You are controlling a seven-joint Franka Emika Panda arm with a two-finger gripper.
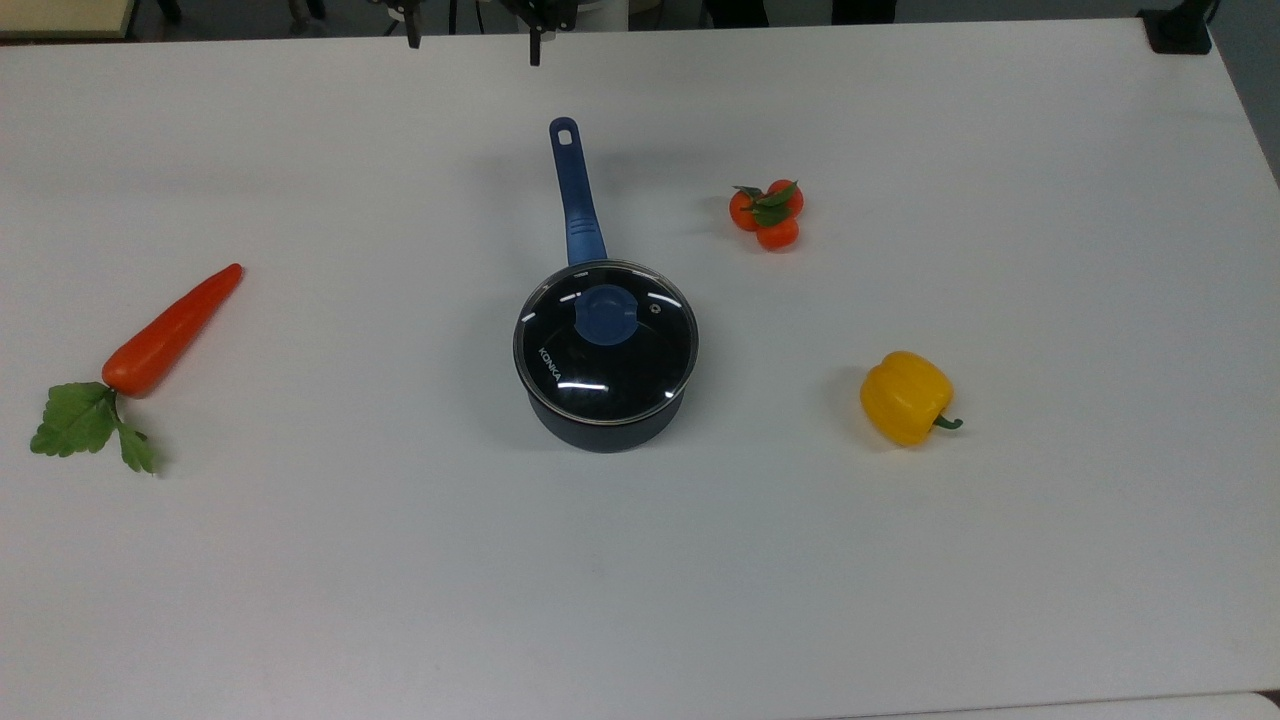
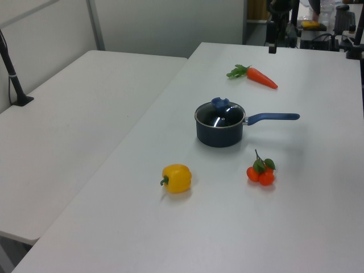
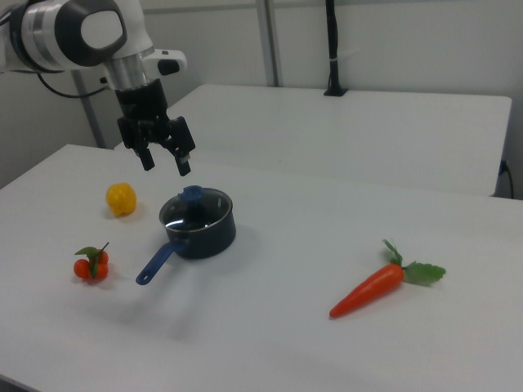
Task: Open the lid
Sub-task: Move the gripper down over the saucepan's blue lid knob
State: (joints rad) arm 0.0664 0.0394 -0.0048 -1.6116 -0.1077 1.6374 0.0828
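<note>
Top view looks steeply down; left and right views face each other across the saucepan.

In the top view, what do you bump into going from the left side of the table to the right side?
carrot → saucepan with its lid on → little tomatoes → yellow pepper
</note>
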